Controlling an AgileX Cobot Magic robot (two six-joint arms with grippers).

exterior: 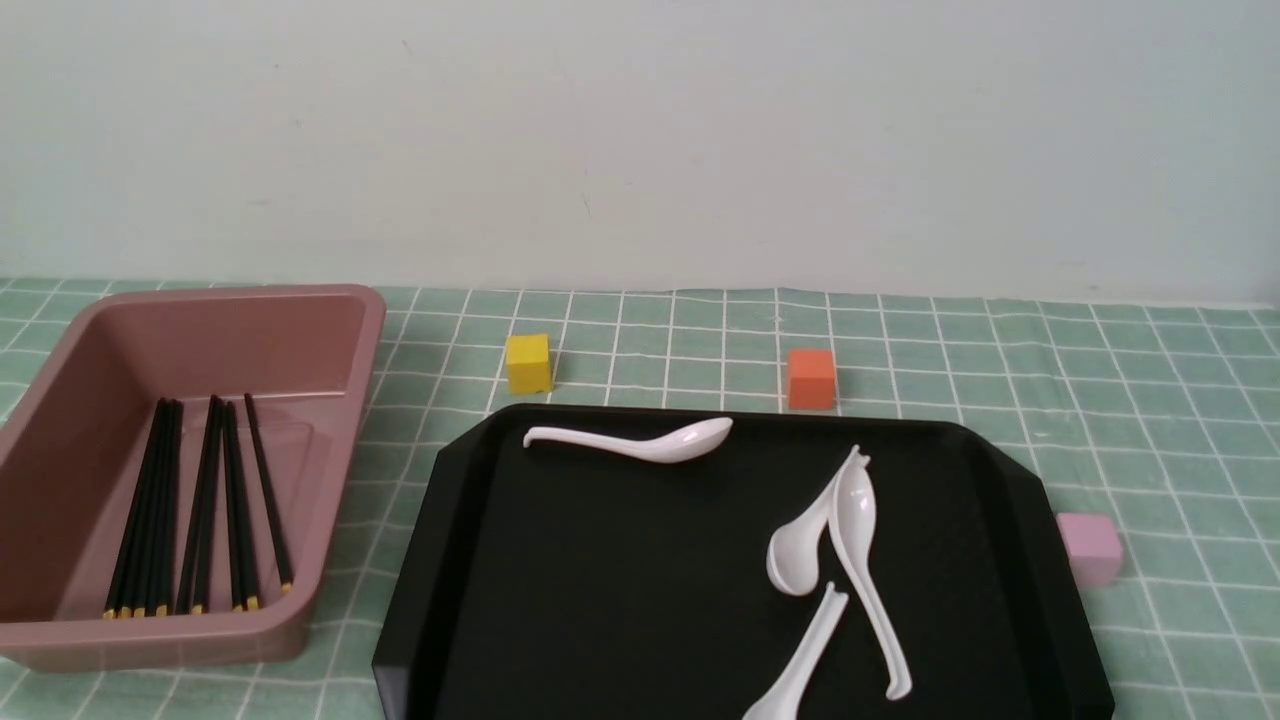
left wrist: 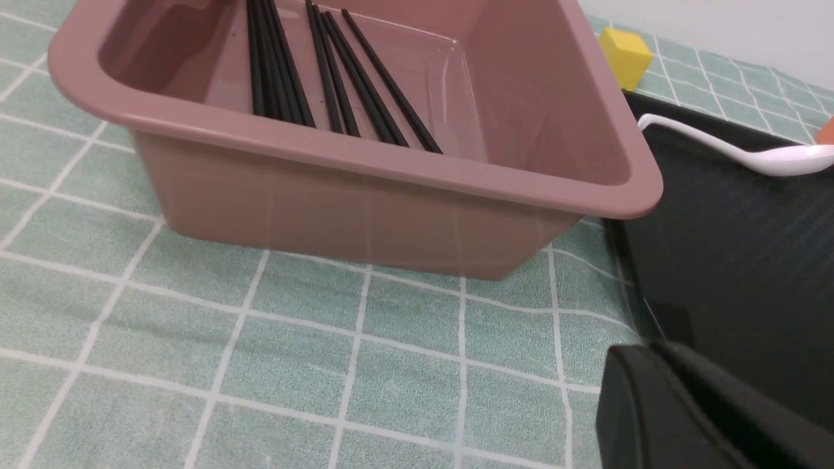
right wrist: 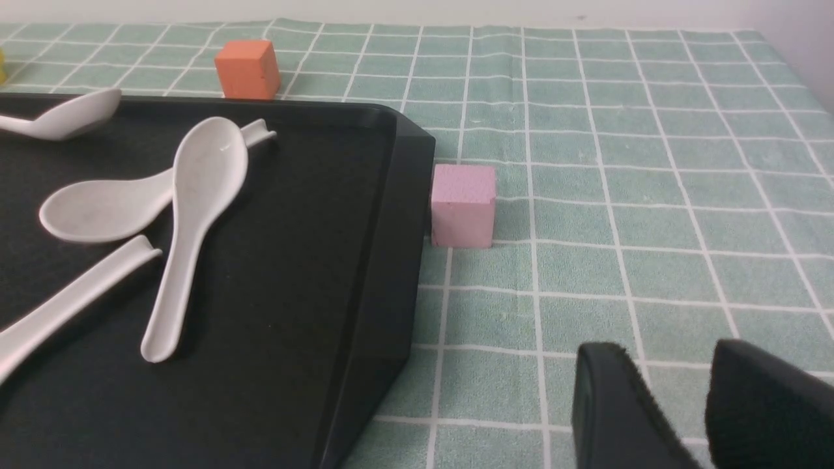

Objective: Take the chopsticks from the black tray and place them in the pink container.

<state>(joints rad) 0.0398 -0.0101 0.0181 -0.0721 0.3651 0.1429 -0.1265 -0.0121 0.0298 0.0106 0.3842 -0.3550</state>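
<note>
On your left, the chopsticks [exterior: 195,510] lie inside the pink container [exterior: 60,645], just beyond your empty left gripper [left wrist: 690,404], seemingly closed, then the black tray [exterior: 620,590], and your right gripper [right wrist: 700,404] slightly open, empty.

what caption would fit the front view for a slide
Chopsticks all lie in the pink container; only white spoons remain on the black tray.

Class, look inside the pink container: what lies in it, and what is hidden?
The pink container holds only the chopsticks, lying flat, gold tips toward the near wall. In the left wrist view that wall covers the tips.
</note>
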